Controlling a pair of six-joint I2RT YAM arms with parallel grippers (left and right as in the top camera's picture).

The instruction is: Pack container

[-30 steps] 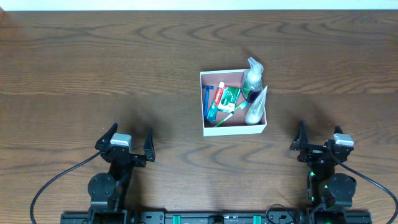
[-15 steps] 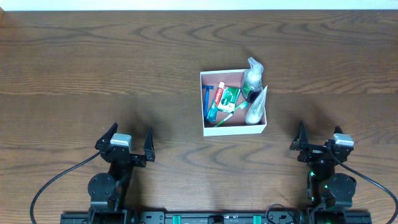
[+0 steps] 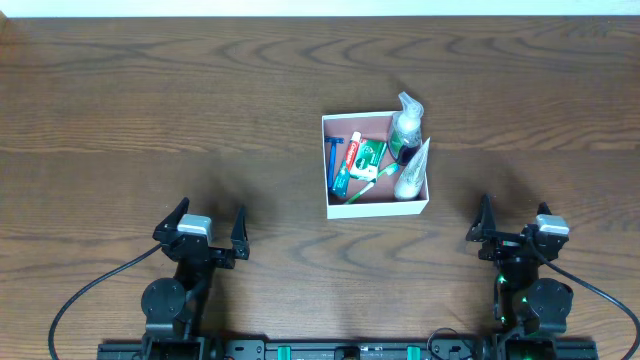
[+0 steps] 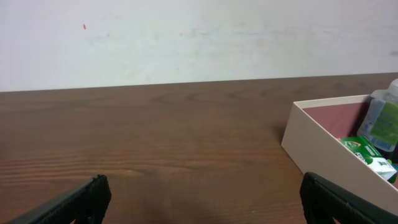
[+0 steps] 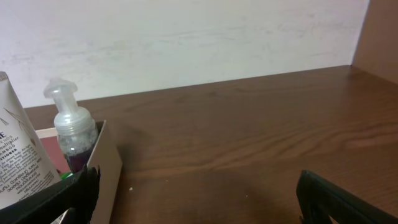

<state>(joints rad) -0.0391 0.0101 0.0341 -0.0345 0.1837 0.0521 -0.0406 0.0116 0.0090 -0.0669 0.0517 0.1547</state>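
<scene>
**Q:** What does the overhead view alone show?

**A:** The whole layout. The container [image 3: 377, 207] sits on the tabletop [image 3: 150, 100] right of centre, well apart from both arms and nearer the right arm [image 3: 528, 300] than the left arm [image 3: 165, 300]. It also shows all the contents at once: a blue-handled item [image 3: 333, 160] along the left wall, a toothpaste tube [image 3: 348, 160], a green packet [image 3: 368, 156], a green toothbrush [image 3: 366, 184], and on the right a pump bottle [image 3: 406, 128] and a white tube [image 3: 412, 172]. The left jaws and right jaws both stand wide apart, over bare wood, holding nothing.

**Q:** And the wrist views?

**A:** Each gives a low side view. The left wrist camera sees the container's white outer wall [image 4: 317, 140], its pinkish inside, the green packet [image 4: 364, 149] and part of the bottle [image 4: 382, 121]. The right wrist camera sees the container's corner edge-on [image 5: 106, 165], with the pump bottle [image 5: 71, 134] and white tube [image 5: 18, 165] rising above the rim.

**Q:** What is cut off or unclear?

**A:** In both wrist views the container runs out of frame and only the dark tips of the jaws show in the lower corners. Label print is unreadable from overhead, and whether the blue-handled item is a razor or a brush cannot be told.
</scene>
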